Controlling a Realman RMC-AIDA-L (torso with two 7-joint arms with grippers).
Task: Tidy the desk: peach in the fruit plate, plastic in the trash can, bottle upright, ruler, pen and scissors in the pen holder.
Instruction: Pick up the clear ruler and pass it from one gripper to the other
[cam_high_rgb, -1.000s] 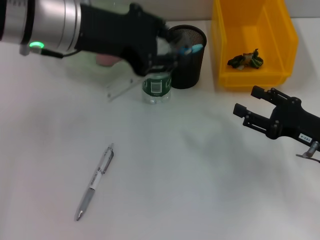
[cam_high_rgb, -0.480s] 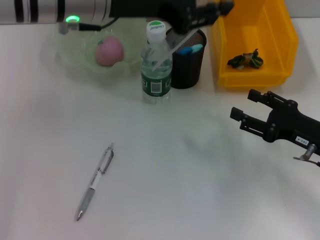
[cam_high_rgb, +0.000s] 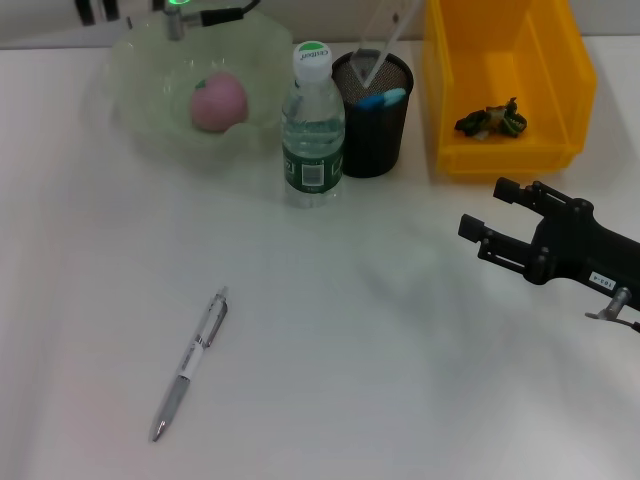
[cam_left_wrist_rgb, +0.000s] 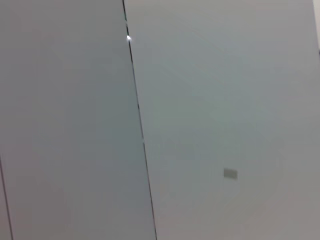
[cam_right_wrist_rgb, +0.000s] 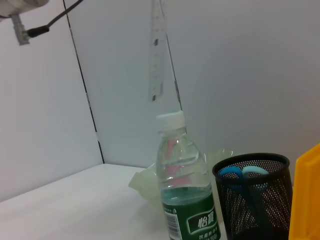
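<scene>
The clear ruler (cam_high_rgb: 385, 35) hangs tilted in the air, its lower end just over the black mesh pen holder (cam_high_rgb: 372, 120); its upper end runs out of frame. In the right wrist view the ruler (cam_right_wrist_rgb: 158, 50) hangs above the bottle (cam_right_wrist_rgb: 185, 200). Blue scissors (cam_high_rgb: 381, 98) stand in the pen holder. The bottle (cam_high_rgb: 313, 130) stands upright beside it. The pink peach (cam_high_rgb: 218, 103) lies in the fruit plate (cam_high_rgb: 140, 90). Dark plastic (cam_high_rgb: 490, 121) lies in the yellow trash can (cam_high_rgb: 505, 160). The pen (cam_high_rgb: 190, 365) lies on the desk (cam_high_rgb: 400, 380). My right gripper (cam_high_rgb: 487, 207) hovers open, holding nothing. The left gripper is out of view.
Only a bit of the left arm with its green light (cam_high_rgb: 177, 8) shows at the top edge of the head view. The left wrist view shows a plain grey wall with a dark seam (cam_left_wrist_rgb: 140, 135). The trash can stands just behind my right gripper.
The left arm has risen out of the top of the head view, uncovering plate and bottle. The ruler went from the air beside the bottle up over the pen holder. The right gripper barely moved.
</scene>
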